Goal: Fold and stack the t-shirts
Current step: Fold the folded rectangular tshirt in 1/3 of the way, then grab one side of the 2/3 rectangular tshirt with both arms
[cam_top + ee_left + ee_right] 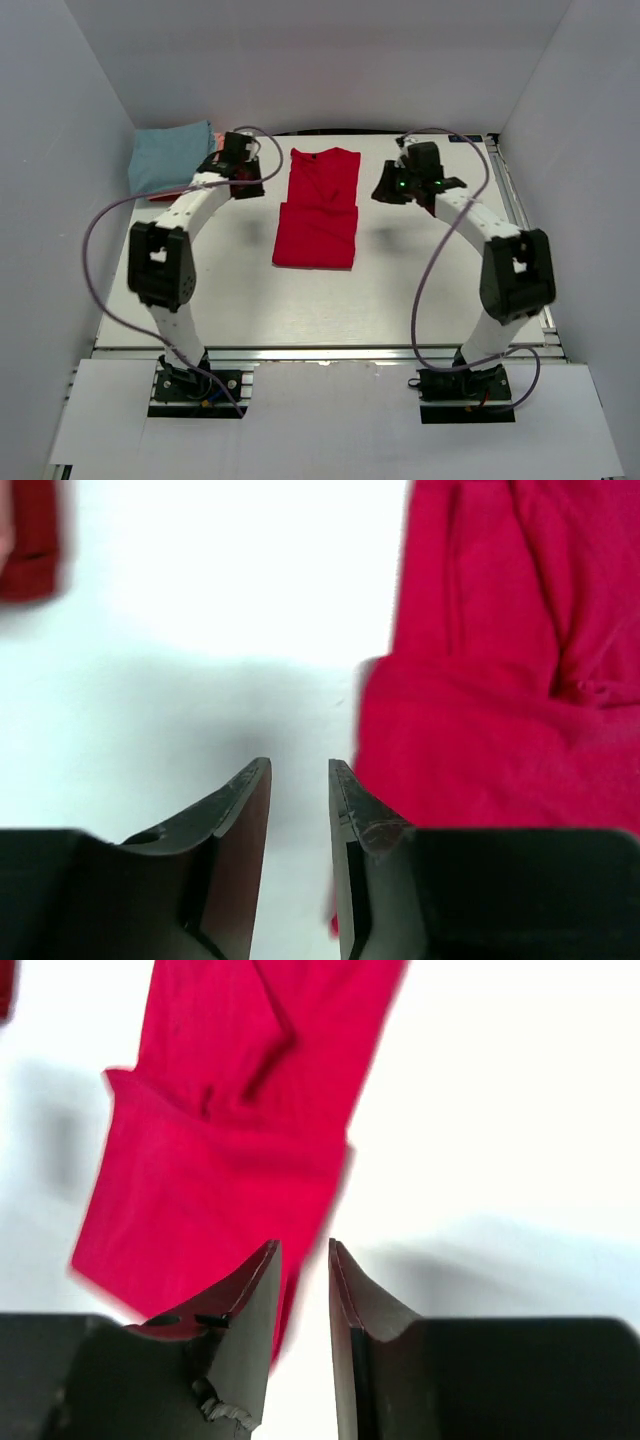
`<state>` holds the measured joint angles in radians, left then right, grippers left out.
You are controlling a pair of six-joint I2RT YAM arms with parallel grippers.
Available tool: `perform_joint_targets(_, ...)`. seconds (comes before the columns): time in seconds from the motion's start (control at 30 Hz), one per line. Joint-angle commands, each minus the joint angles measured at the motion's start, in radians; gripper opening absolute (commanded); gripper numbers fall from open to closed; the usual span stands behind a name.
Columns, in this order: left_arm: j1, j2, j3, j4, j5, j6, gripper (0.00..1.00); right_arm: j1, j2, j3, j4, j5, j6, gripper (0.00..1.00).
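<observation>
the red shirt [318, 210] lies part folded mid counter [230, 290], toward the far edge. my left hand [299, 780] and right hand [303, 1255] hang beside it, one each side, narrow and empty, i think ready for the next fold.

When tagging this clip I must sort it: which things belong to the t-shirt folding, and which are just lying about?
Job in hand:
red t-shirt, part-folded, mid-table
light blue folded shirt, back left
red folded cloth, its edge showing under the blue one

Just there:
purple cables of the arms
table
</observation>
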<state>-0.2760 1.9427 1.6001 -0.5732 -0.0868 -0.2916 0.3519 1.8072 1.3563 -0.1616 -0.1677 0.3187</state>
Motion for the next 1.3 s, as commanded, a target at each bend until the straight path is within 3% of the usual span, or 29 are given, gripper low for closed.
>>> perform_joint_targets(0.0,0.021,-0.187,-0.167,-0.024,0.076,-0.026,0.41,-0.013,-0.129,-0.121,-0.076,-0.131,0.028,0.33)
perform_joint_targets(0.03,0.021,-0.217,-0.293,0.005,0.097,-0.040,0.42,-0.013,-0.147,-0.158,-0.075,-0.150,0.045,0.34)
perform_joint_targets(0.2,0.021,-0.349,-0.573,0.214,0.237,-0.177,0.44,-0.010,-0.244,-0.439,0.089,-0.239,0.207,0.36)
perform_joint_targets(0.27,0.021,-0.369,-0.665,0.307,0.263,-0.236,0.48,-0.005,-0.258,-0.530,0.196,-0.272,0.261,0.29)
perform_joint_targets(0.37,0.021,-0.380,-0.729,0.389,0.314,-0.288,0.48,0.016,-0.246,-0.566,0.224,-0.271,0.304,0.24)
perform_joint_targets(0.43,0.021,-0.380,-0.741,0.407,0.326,-0.299,0.48,0.025,-0.241,-0.589,0.258,-0.253,0.318,0.19)
perform_joint_targets(0.6,0.021,-0.370,-0.778,0.437,0.320,-0.320,0.48,0.042,-0.204,-0.597,0.296,-0.247,0.345,0.19)
perform_joint_targets(0.77,0.021,-0.358,-0.813,0.493,0.331,-0.353,0.47,0.059,-0.151,-0.594,0.346,-0.243,0.376,0.26)
perform_joint_targets(1.27,0.021,-0.387,-0.778,0.388,0.289,-0.304,0.47,0.084,-0.052,-0.526,0.381,-0.227,0.407,0.29)
